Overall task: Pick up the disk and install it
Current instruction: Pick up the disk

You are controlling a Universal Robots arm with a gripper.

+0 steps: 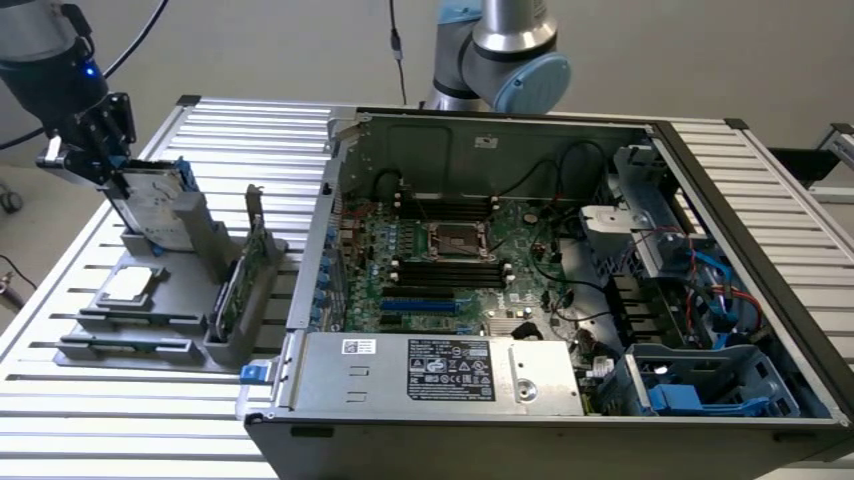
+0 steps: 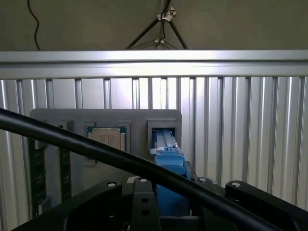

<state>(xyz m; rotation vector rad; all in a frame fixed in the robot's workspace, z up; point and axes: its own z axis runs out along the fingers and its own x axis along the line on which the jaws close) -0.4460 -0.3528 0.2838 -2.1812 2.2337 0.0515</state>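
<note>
In the exterior view, the fingers (image 1: 102, 152) are closed narrowly on the top edge of the disk (image 1: 144, 200). It stands upright in the slot of a grey holder (image 1: 200, 345) on the slatted desk (image 1: 80, 420), at that view's left and well apart from the open computer case (image 1: 534, 260). In the wrist view, the disk's blue rail (image 2: 168, 168) runs from the grip toward the slot (image 2: 163, 127), just beside a square chip (image 2: 106, 137). A black cable (image 2: 72, 142) crosses in front. A tilted pull would likely jam the rail against the slot walls. The grip on smooth plastic could also slip.
</note>
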